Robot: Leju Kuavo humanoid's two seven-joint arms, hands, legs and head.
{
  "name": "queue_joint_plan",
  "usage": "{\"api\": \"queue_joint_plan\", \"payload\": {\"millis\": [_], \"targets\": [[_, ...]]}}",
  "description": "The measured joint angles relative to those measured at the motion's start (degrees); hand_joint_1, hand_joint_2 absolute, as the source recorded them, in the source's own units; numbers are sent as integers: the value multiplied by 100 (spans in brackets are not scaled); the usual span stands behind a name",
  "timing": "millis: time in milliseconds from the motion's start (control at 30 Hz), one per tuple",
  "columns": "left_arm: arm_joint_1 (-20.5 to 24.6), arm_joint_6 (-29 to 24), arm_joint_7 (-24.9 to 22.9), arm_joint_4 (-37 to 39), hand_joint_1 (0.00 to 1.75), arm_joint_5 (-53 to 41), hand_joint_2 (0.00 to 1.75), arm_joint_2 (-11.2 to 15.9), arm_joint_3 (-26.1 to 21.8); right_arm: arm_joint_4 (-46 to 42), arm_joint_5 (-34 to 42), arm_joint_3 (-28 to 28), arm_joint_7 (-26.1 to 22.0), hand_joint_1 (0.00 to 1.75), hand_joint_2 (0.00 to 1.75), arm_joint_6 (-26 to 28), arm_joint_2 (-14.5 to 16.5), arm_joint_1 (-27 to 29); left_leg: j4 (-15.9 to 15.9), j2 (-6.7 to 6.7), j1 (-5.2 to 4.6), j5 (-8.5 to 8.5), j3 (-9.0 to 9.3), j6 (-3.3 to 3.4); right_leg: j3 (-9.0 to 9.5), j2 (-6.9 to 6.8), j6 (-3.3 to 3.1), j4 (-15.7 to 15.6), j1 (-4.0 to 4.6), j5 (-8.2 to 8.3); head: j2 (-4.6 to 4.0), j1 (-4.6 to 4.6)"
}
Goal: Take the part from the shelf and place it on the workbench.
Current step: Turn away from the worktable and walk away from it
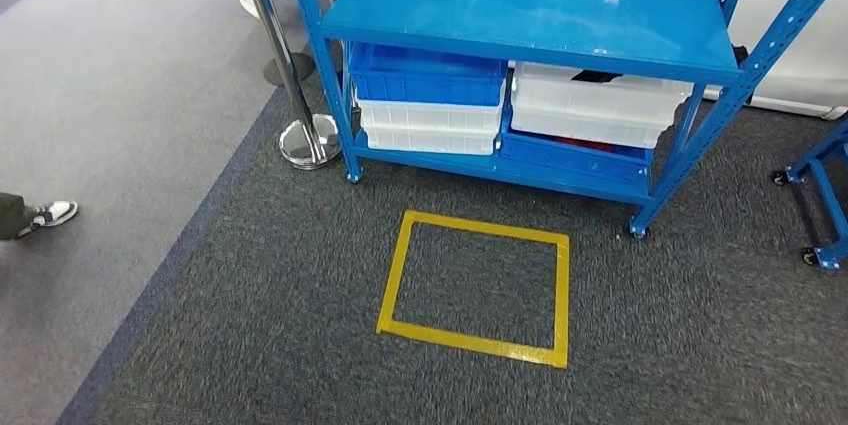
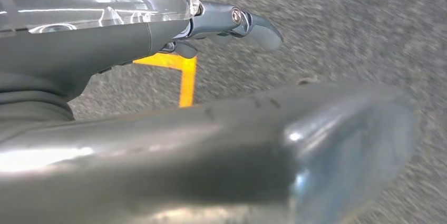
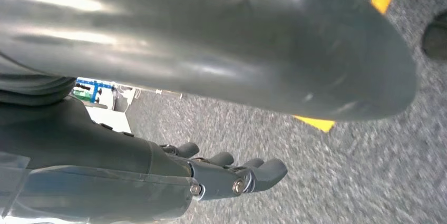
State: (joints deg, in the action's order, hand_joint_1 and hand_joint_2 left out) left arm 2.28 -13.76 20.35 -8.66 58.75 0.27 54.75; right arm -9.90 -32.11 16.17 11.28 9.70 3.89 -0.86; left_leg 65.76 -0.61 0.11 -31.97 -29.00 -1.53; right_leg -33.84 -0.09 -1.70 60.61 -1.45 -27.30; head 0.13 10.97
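Observation:
A blue metal shelf (image 1: 530, 20) stands ahead in the head view, its top board bare. Under it are stacked bins: a blue bin (image 1: 428, 77) over white ones on the left, and a white bin (image 1: 598, 105) over a blue one on the right. A small dark item (image 1: 597, 76) peeks over the right white bin's rim; I cannot tell what it is. My left hand (image 2: 211, 145) hangs over the carpet, its fingers (image 2: 258, 28) stretched out and holding nothing. My right hand (image 3: 237, 50) hangs the same way, its fingers (image 3: 253, 176) spread and empty.
A yellow tape square (image 1: 478, 285) marks the dark carpet in front of the shelf. Chrome barrier posts (image 1: 305, 135) stand by the shelf's left leg. A person's shoe (image 1: 50, 213) is at the left edge. Another blue wheeled frame (image 1: 825, 205) stands at the right.

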Motion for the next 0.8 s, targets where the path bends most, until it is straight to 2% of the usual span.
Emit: {"api": "queue_joint_plan", "payload": {"millis": [67,100,133,167,200,267,300,333,433,500,567,600,633,667,700,767,800], "targets": [[5,7,2,0,0,0,0,-1,0,0,0,4,0,0,0,1,-2,-2,652,14,20,-279,-483,-46,122,6,-22,-18,8,-102,0,4],[4,10,2,0,0,0,0,-2,1,0,0,6,0,0,0,1,-2,-4,836,16,24,-423,-687,-59,194,13,-24,-22,13,-163,0,5],[1,11,2,0,0,0,0,-2,1,0,0,8,0,0,0,1,-2,-4,864,17,25,-493,-824,-55,280,19,-22,-24,18,-231,0,5],[-4,12,2,0,0,0,0,-2,1,0,0,10,0,0,0,1,-2,-5,731,18,22,-440,-890,-35,377,24,-19,-26,23,-302,0,5],[-11,14,2,0,0,-1,0,-2,1,0,0,12,0,0,0,1,-2,-4,460,18,13,-244,-894,6,477,25,-13,-31,31,-375,0,5],[-41,17,1,2,0,-4,0,11,1,8,0,14,3,0,0,1,6,12,-172,28,-35,412,-856,119,644,29,14,-48,43,-511,0,3],[-53,21,-1,3,0,-7,0,17,1,10,0,14,4,0,0,1,11,11,-375,30,-62,644,-826,161,708,35,44,-68,47,-574,0,3],[-61,26,-3,3,0,-9,0,22,2,12,0,14,8,0,0,2,16,7,-495,31,-85,769,-805,195,775,41,77,-76,51,-613,0,3],[-37,38,-7,1,0,-11,0,13,2,7,0,14,28,0,0,4,16,-29,-650,15,-75,700,-592,285,877,31,183,32,65,-582,1,1],[-14,44,-8,0,0,-11,0,8,2,5,2,16,44,0,0,6,15,-51,-749,10,-50,656,-405,346,647,21,213,471,64,-632,1,-2],[-4,54,-10,0,0,-11,0,9,2,4,8,18,52,0,0,11,15,-60,-779,13,-50,563,-278,381,193,20,240,1096,58,-895,1,-4],[-3,59,-11,0,0,-11,0,10,2,4,11,19,55,0,0,15,16,-58,-780,5,-51,499,-210,386,-26,19,258,1308,57,-1040,0,-4],[-7,67,-11,0,0,-12,0,9,3,4,13,19,58,0,0,21,15,-51,-780,-8,-50,429,-127,383,-191,18,275,1382,54,-1125,0,-4],[-14,74,-12,0,0,-14,0,7,3,4,13,20,62,0,0,25,14,-37,-779,-24,-48,354,-31,374,-283,17,288,1297,52,-1098,0,-4],[-20,79,-13,0,0,-15,0,3,4,4,13,20,66,0,0,30,10,-21,-779,-40,-46,274,76,359,-314,16,293,1062,50,-924,0,-4],[-30,89,-14,1,0,-19,0,-3,5,13,33,25,84,0,0,28,2,29,-763,-52,-50,106,256,312,-329,9,263,445,59,-266,0,-4],[-24,93,-16,1,0,-19,0,-4,7,19,76,37,93,0,0,16,-1,41,-757,-46,-60,32,303,280,-340,7,224,241,74,3,0,-6]]}}
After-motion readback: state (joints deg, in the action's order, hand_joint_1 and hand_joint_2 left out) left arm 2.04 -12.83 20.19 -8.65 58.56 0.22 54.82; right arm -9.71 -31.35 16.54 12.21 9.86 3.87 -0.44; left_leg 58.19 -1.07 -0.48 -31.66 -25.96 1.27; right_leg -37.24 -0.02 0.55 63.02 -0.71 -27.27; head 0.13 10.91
